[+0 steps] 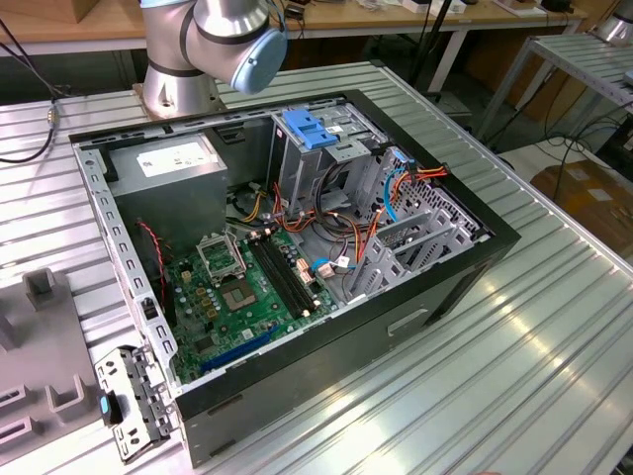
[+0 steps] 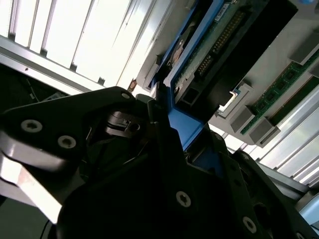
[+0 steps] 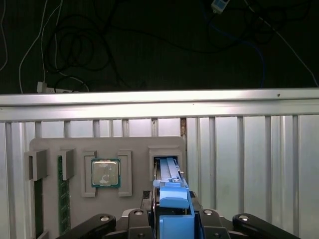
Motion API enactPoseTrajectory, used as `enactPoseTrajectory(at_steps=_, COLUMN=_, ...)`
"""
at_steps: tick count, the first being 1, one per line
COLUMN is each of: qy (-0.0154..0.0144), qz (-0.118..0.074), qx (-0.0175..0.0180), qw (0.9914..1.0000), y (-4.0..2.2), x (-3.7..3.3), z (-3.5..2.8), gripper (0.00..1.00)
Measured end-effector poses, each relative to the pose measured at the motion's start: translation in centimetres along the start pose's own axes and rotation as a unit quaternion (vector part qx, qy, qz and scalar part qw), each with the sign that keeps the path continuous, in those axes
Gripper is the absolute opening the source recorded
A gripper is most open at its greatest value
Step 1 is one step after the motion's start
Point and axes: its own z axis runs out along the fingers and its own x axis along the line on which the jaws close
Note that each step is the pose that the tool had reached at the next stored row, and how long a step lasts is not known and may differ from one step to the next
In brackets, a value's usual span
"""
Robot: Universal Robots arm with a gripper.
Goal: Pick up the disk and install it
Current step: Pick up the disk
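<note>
Gripper clenched on the disk at the grey tray

The disk (image 3: 172, 196) stands on its edge in a slot of the grey tray (image 3: 134, 145). The gripper (image 3: 173, 218) squeezes its blue frame from both sides. A square chip (image 3: 105, 173) sits in the tray just beside it. The tray lies on a ribbed metal table (image 3: 249, 149). In the exterior view, an open computer box (image 1: 445, 282) rests on the table near the arm (image 1: 213, 40).
</note>
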Motion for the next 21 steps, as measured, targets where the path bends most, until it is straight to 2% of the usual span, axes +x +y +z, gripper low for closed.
enactPoseTrajectory(at_steps=15, qy=0.0, qz=0.0, qx=0.0001, qw=1.0, y=0.0, x=-0.1, z=-0.02, gripper=0.37)
enactPoseTrajectory(at_steps=21, qy=0.0, qz=0.0, qx=0.0001, qw=1.0, y=-0.01, x=-0.1, z=-0.71, gripper=0.37)
